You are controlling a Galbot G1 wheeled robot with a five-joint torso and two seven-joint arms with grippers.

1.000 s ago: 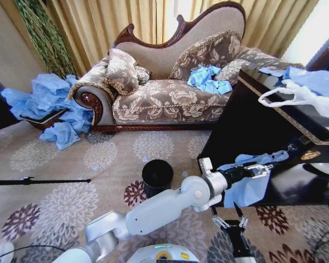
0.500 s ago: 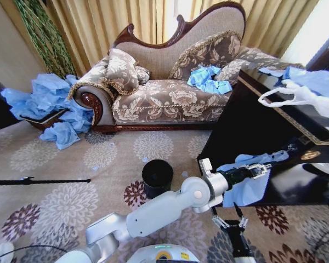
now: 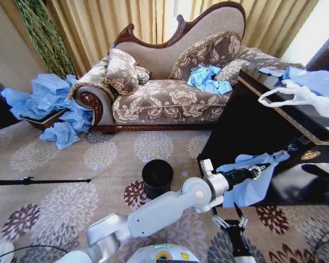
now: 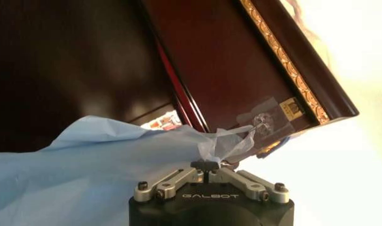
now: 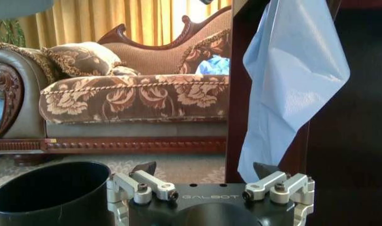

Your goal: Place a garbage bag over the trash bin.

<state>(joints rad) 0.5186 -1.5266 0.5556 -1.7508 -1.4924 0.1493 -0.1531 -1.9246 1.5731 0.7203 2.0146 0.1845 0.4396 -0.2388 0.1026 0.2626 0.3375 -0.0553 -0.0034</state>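
The garbage bag [image 3: 251, 183] hangs from a clear hook on the dark desk [image 3: 252, 126] in your head view, a light blue sheet draped down the desk's front. Your left gripper [image 3: 259, 171] reaches across from the left arm toward that hook, and its jaws are pinched together on the bag's upper part. The trash bin [image 3: 157, 176] stands upright on the flowered carpet [image 3: 71, 181], open mouth up, well apart from the bag and to its left. Your right gripper [image 3: 229, 222] sits low near your base, below the bag, jaws spread wide with nothing between them. Behind the bin you see the patterned sofa [image 3: 170, 82] with a few blue bags [image 3: 208, 79] on its seat, a heap of blue bags [image 3: 46, 104] beside its left arm, and a white plastic bag [image 3: 301, 96] with loop handles on the desk top.

In your left wrist view, the left gripper [image 4: 207, 165] has its jaws closed tight on a bunched fold of the garbage bag [image 4: 97, 160], and the rest of the sheet spreads away beside the gripper against the desk [image 4: 228, 61] with its gold trim.

In your right wrist view, the right gripper [image 5: 205, 169] holds its jaws wide apart and empty. The garbage bag [image 5: 291, 75] hangs down the desk front above one jaw, not touching it. The trash bin [image 5: 50, 193] sits just beside the other jaw, with the sofa [image 5: 128, 94] behind.
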